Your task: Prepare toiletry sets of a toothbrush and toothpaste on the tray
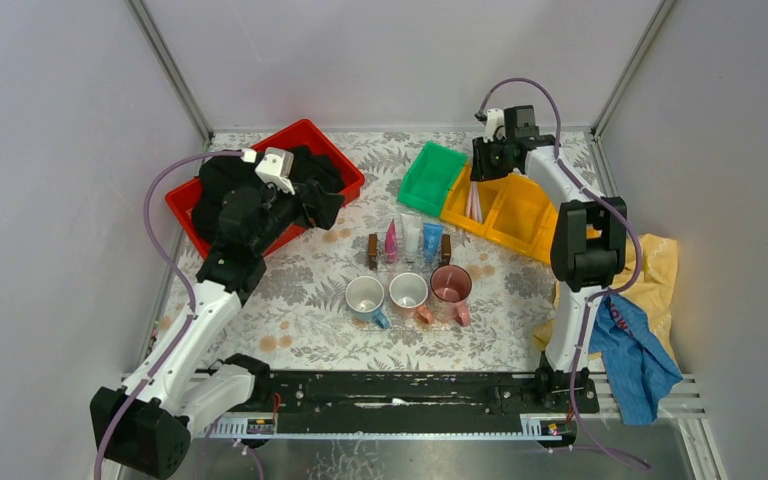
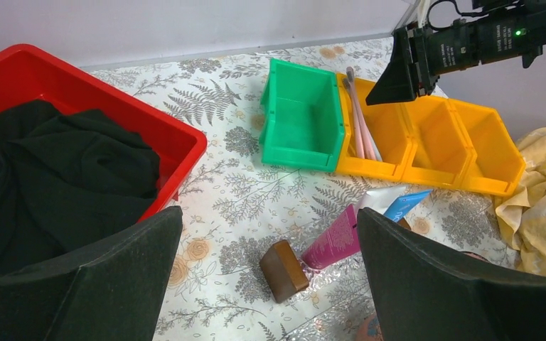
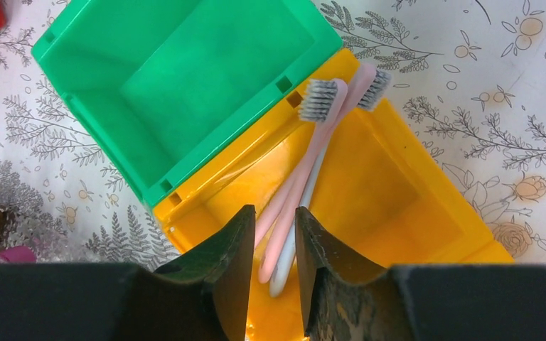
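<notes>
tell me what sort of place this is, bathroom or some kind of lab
Most likely a robotics lab test cell, not a bathroom. Plain grey panel walls box in a table, two robot arms are bolted to a rail at its near edge, and the toothbrushes lie in a yellow bin.

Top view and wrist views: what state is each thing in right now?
left gripper: wide open, holding nothing
right gripper: jaws narrow, astride toothbrushes, grip unclear
toothbrushes: leaning in yellow bin
green bin: empty
mugs: upright, look empty
red bin: holds black cloth
</notes>
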You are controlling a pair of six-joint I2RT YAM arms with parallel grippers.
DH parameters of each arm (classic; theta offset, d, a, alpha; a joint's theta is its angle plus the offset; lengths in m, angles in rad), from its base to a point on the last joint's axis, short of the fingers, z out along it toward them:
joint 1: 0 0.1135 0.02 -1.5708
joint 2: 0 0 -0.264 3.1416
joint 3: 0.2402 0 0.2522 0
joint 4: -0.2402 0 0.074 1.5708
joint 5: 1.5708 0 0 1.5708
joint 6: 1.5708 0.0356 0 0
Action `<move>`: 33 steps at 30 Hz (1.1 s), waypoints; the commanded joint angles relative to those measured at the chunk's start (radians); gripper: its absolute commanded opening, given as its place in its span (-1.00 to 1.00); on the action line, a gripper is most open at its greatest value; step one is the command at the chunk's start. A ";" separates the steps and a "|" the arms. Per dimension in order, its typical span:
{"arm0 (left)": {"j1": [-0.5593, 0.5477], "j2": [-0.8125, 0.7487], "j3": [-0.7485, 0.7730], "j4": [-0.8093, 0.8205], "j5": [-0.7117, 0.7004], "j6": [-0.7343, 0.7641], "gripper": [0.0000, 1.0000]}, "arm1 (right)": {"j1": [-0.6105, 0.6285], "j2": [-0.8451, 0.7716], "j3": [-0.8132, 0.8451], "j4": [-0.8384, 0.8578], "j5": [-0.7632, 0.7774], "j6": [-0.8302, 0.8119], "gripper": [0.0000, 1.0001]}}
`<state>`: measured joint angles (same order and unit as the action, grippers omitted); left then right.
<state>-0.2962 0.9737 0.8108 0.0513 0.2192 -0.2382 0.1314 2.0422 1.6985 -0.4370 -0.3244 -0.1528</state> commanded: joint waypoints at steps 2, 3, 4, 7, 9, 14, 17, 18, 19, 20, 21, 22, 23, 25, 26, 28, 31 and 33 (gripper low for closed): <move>0.015 -0.020 0.005 0.024 -0.007 0.022 1.00 | 0.011 0.039 0.081 -0.031 0.031 -0.011 -0.34; 0.015 -0.021 0.005 0.024 -0.004 0.022 1.00 | 0.013 0.046 0.085 -0.033 0.039 -0.012 -0.35; 0.017 -0.021 0.007 0.025 -0.002 0.022 1.00 | 0.013 0.053 0.091 -0.036 0.043 -0.013 -0.35; 0.021 -0.022 0.004 0.026 0.004 0.020 1.00 | 0.013 0.070 0.102 -0.041 0.050 -0.014 -0.38; 0.023 -0.023 0.005 0.027 0.005 0.019 1.00 | 0.014 0.082 0.114 -0.046 0.051 -0.015 -0.39; 0.027 -0.023 0.005 0.027 0.007 0.020 1.00 | 0.022 0.107 0.134 -0.057 0.058 -0.021 -0.40; 0.031 -0.022 0.005 0.027 0.008 0.021 1.00 | 0.024 0.121 0.150 -0.064 0.070 -0.022 -0.40; 0.031 -0.022 0.005 0.028 0.007 0.021 1.00 | 0.024 0.125 0.152 -0.065 0.069 -0.023 -0.40; 0.034 -0.023 0.006 0.028 0.009 0.020 1.00 | 0.025 0.130 0.155 -0.067 0.072 -0.023 -0.40; 0.034 -0.023 0.003 0.028 0.009 0.020 1.00 | 0.025 0.133 0.158 -0.068 0.073 -0.024 -0.40; 0.034 -0.023 0.004 0.028 0.011 0.020 1.00 | 0.024 0.135 0.161 -0.069 0.074 -0.024 -0.40; 0.035 -0.023 0.003 0.028 0.011 0.021 1.00 | 0.025 0.139 0.164 -0.071 0.075 -0.024 -0.41; 0.035 -0.021 0.004 0.028 0.013 0.019 1.00 | 0.024 0.143 0.170 -0.073 0.077 -0.024 -0.44; 0.036 -0.021 0.004 0.030 0.016 0.019 1.00 | 0.025 0.153 0.182 -0.080 0.080 -0.025 -0.47; 0.037 -0.020 0.004 0.030 0.016 0.019 1.00 | 0.025 0.157 0.185 -0.084 0.082 -0.026 -0.48; 0.038 -0.020 0.003 0.030 0.017 0.019 1.00 | 0.025 0.162 0.190 -0.089 0.087 -0.029 -0.57; 0.041 -0.021 0.004 0.030 0.020 0.018 1.00 | 0.024 0.154 0.181 -0.085 0.094 -0.031 -0.71; 0.041 -0.020 0.003 0.031 0.021 0.017 1.00 | 0.025 0.148 0.173 -0.081 0.096 -0.032 -0.72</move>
<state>-0.2668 0.9688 0.8108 0.0517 0.2249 -0.2337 0.1478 2.1956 1.8385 -0.5117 -0.2539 -0.1677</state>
